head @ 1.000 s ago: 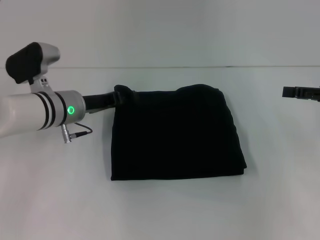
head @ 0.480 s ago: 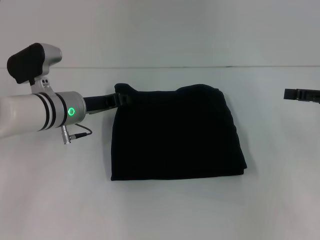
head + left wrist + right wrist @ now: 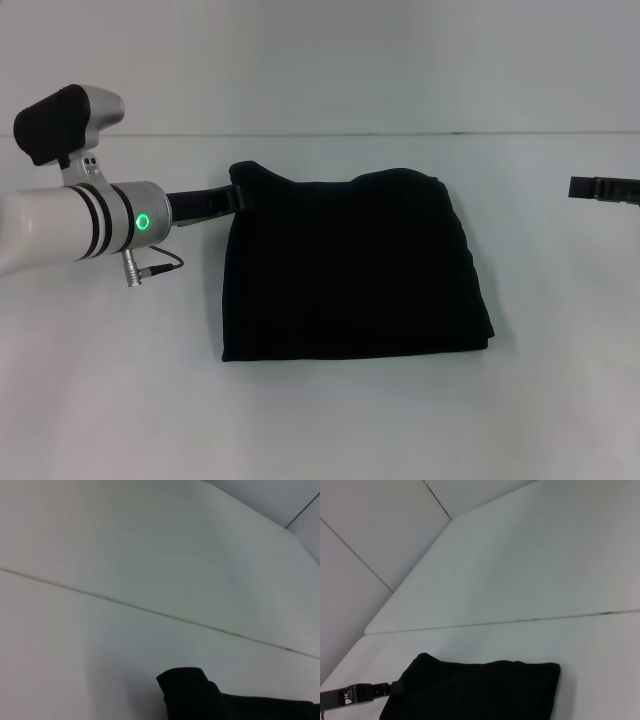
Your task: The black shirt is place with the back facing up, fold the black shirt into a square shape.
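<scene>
- The shirt lies folded into a rough rectangle at the centre of the white worktop, plain black side up, no lettering showing.
- Its far left corner, at 10 o'clock on the fabric, sticks up in a small peak.
- The left claw comes in from 9 o'clock and meets that corner; black on black, but its fingers are nearly shut, pinching cloth.
- Behind it sit the white arm, a green ring light and a loose cable; nothing else lies around the shirt.
- The right claw is at the 3 o'clock edge of the head view, well apart from the shirt and cut off by the frame; I can't tell how its fingers are set.
- The left wrist view shows only the raised corner against the bare worktop and a thin seam line; none of its own fingers show.
- The right wrist view catches the far edge of the shirt and the left claw touching the corner at its end, which the head view blurs together.
- The shirt's near half is cut off in both wrist views.
</scene>
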